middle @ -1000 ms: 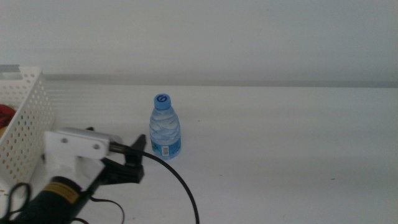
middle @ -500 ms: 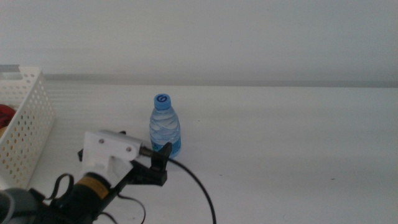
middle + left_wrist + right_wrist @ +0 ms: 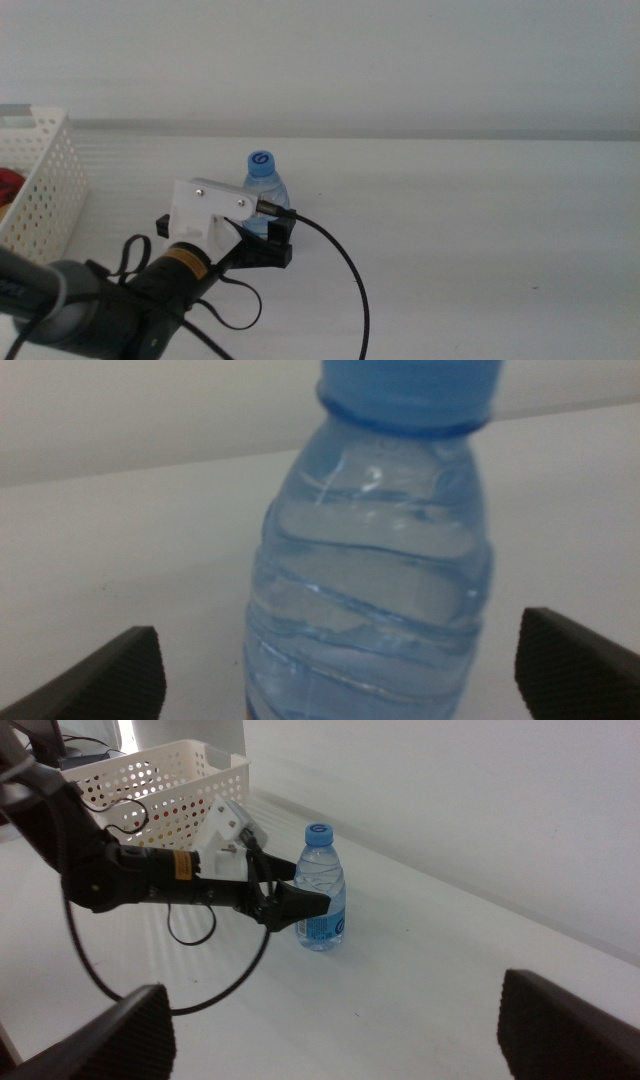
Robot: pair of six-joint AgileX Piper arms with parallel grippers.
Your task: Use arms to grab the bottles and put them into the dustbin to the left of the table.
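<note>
Fingers of the left gripper spread wide around the standing water bottle, so closing comes next; right gripper waits, spread.

The water bottle is stood upright on the table right of the dustbin at the left edge, with the left gripper placed just in front of it, the bottle framed between its spread jaws.
</note>
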